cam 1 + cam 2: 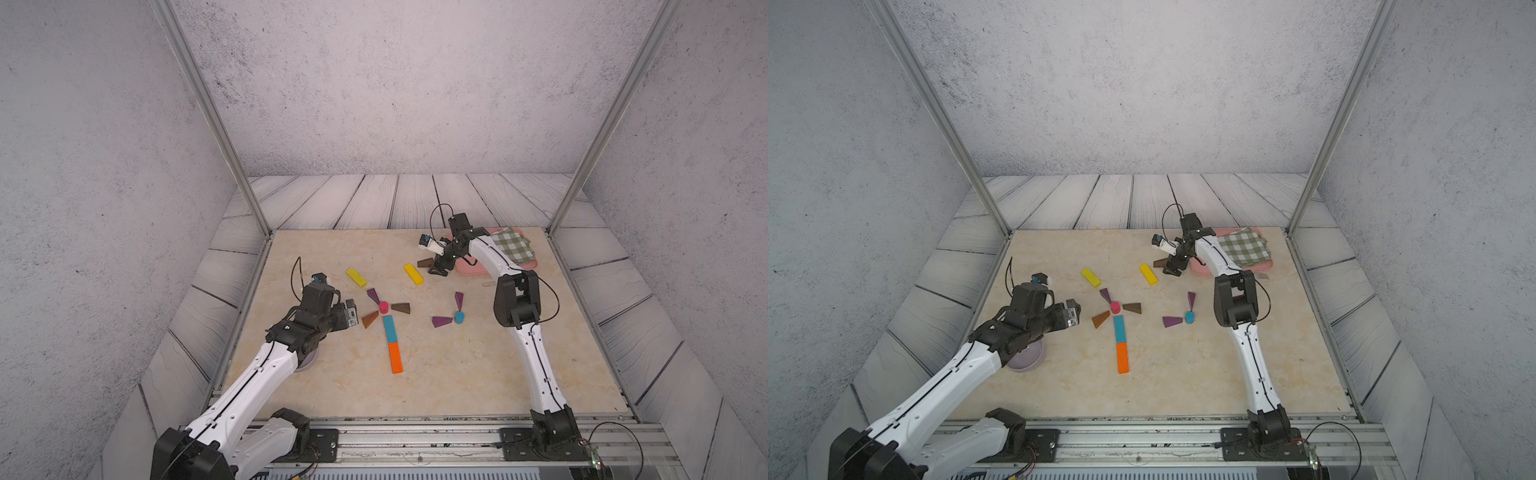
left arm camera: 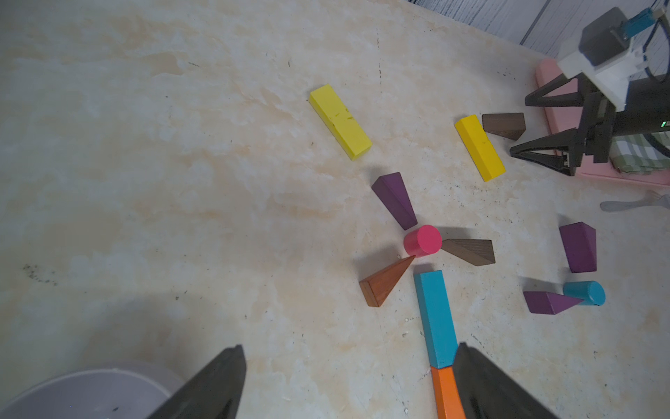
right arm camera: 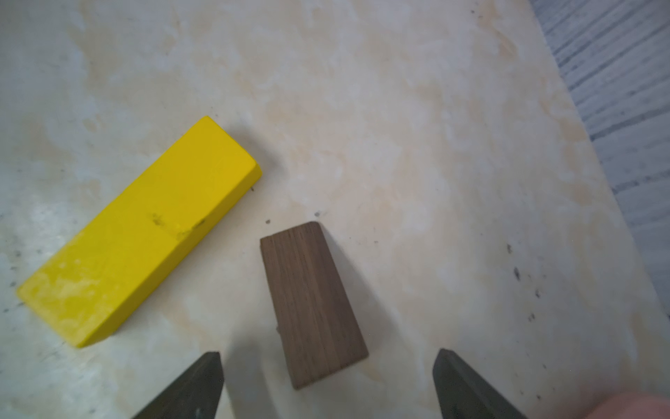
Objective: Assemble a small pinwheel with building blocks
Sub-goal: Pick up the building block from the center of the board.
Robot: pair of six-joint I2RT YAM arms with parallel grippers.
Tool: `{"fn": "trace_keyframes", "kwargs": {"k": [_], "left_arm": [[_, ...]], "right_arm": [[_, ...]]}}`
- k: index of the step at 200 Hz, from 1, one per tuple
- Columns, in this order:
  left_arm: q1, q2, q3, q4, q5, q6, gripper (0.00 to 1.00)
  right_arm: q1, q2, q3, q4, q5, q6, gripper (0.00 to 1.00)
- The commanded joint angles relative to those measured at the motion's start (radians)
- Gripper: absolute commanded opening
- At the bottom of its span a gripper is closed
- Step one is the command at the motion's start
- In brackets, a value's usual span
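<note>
Beside pink tray (image 1: 478, 269), am hovering my right gripper (image 3: 329, 352) over dark brown wedge (image 3: 311, 304), jaws apart, clear of it; my left gripper (image 2: 350, 345) hanging spread near teal bar (image 2: 435, 315).

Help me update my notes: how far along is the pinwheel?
Done: pink cylinder with three wedges around it, teal bar and orange bar as stem. In hand: the open right gripper straddles a brown wedge, not gripping. Left: that fourth blade; the blue cylinder has only two purple wedges, and two yellow bars lie loose.

Pink cylinder (image 1: 383, 307) among three wedges (image 1: 400, 308), teal bar (image 1: 389, 328) and orange bar (image 1: 395, 357) in line; blue cylinder (image 1: 459, 317) beside two purple wedges (image 1: 441, 321); yellow bars (image 1: 356, 277) apart.
</note>
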Motion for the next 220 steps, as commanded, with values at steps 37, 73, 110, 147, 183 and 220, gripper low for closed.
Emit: {"fn": "trace_keyframes", "kwargs": {"k": [37,73,110,147,183,220], "left_arm": [[0.006,0.014,-0.020,0.016,0.005,0.014,0.96],[0.006,0.028,-0.020,0.016,0.005,0.015,0.96],[0.006,0.027,-0.022,0.012,-0.003,0.014,0.96],[0.007,0.021,-0.028,0.012,-0.010,0.011,0.96],[0.006,0.035,-0.026,0.012,-0.012,0.004,0.96],[0.006,0.046,-0.022,0.013,-0.010,-0.026,0.96]], "right_arm": [[0.013,0.093,0.085,-0.066,0.006,-0.129,0.80],[0.013,0.097,0.081,-0.126,0.032,-0.175,0.66],[0.012,0.065,0.052,-0.174,0.030,-0.197,0.49],[0.010,0.028,0.017,-0.196,0.044,-0.186,0.36],[-0.004,-0.045,-0.077,-0.077,0.106,-0.020,0.30],[-0.011,-0.176,-0.190,0.100,0.234,0.262,0.22]]}}
